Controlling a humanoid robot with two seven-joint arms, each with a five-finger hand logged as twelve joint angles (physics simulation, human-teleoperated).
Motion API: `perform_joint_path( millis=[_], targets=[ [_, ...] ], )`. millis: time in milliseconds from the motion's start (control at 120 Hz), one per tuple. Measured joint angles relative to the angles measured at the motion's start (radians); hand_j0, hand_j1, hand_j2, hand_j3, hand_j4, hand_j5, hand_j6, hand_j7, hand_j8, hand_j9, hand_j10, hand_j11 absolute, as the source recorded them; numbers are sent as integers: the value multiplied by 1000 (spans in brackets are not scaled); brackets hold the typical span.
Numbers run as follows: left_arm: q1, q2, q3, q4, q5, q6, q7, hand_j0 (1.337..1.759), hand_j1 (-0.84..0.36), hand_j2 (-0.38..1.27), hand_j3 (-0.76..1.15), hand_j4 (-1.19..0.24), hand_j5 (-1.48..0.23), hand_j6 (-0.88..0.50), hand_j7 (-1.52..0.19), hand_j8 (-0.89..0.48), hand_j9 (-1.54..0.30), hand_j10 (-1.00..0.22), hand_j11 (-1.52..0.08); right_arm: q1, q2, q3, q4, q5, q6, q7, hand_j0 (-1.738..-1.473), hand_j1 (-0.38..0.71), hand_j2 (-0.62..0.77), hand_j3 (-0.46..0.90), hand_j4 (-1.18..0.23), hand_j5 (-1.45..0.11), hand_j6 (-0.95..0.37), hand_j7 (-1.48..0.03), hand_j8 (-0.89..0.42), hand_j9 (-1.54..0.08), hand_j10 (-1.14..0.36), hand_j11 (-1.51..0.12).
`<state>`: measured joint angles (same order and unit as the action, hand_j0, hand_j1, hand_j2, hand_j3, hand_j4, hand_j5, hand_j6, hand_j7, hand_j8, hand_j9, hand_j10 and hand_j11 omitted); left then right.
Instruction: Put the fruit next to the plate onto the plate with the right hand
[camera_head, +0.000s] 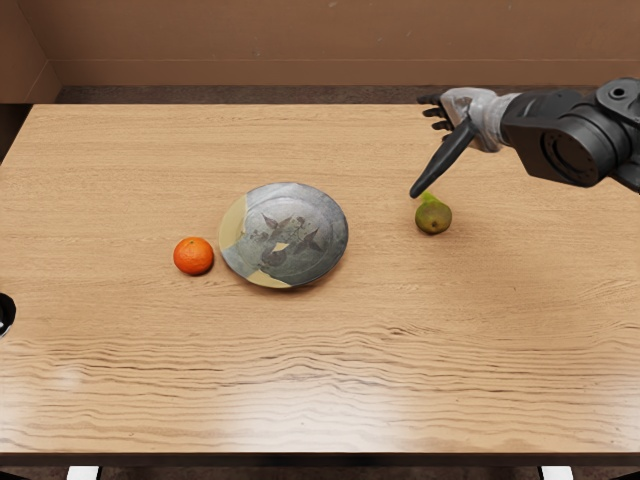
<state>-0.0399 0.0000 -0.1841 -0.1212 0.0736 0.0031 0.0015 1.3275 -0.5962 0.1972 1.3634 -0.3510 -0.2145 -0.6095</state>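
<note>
- Orange (194, 256) sits just left of the plate (283, 235) on the table (400, 350); probably not your target, which is the pear (433, 215) off to the right.
- Your right hand (460, 112) hovers above the pear, fingers spread, holding nothing.
- Lower your right hand to the pear and wrap it fully before lifting.
- Dark sliver at the left edge is maybe your left hand (4, 313); can't tell its state.
</note>
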Motion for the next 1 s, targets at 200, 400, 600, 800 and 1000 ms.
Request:
perform_joint_path(
  millis=[200, 400, 600, 800, 1000],
  targets=[
    [0, 0, 0, 0, 0, 0, 0, 1658, 325, 4, 0, -21, -27, -21, -27, -21, -27, -21, -26, 20, 49, -40, -29, 4, -64, -1, -1658, -349, 0, 0, -1, 0, -2, 0, -2, 0, -1, 0],
    [0, 0, 0, 0, 0, 0, 0, 1658, 325, 4, 0, -21, -27, -21, -27, -21, -27, -21, -26, 38, 96, -100, -82, 19, -84, -1, -1658, -349, 0, 0, -1, 0, -2, 0, -1, 0, -1, 0],
    [0, 0, 0, 0, 0, 0, 0, 1658, 325, 4, 0, -21, -27, -21, -27, -21, -27, -21, -26, 43, 132, -171, -123, 23, -136, -1, -1658, -349, 0, 0, -1, 0, -2, 0, -1, 0, -1, 0],
    [0, 0, 0, 0, 0, 0, 0, 1658, 325, 4, 0, -21, -27, -21, -27, -21, -27, -21, -26, 48, 149, -247, -54, 16, -262, -1, -1658, -344, 0, 0, -6, -6, -6, -6, -6, -6, -6, -6],
    [0, 0, 0, 0, 0, 0, 0, 1658, 325, 4, 0, -21, -27, -21, -27, -21, -27, -21, -26, 51, 143, -293, 28, 10, -373, -1, -1658, -283, -10, 0, -56, -72, -57, -72, -56, -72, -56, -72]
  ],
)
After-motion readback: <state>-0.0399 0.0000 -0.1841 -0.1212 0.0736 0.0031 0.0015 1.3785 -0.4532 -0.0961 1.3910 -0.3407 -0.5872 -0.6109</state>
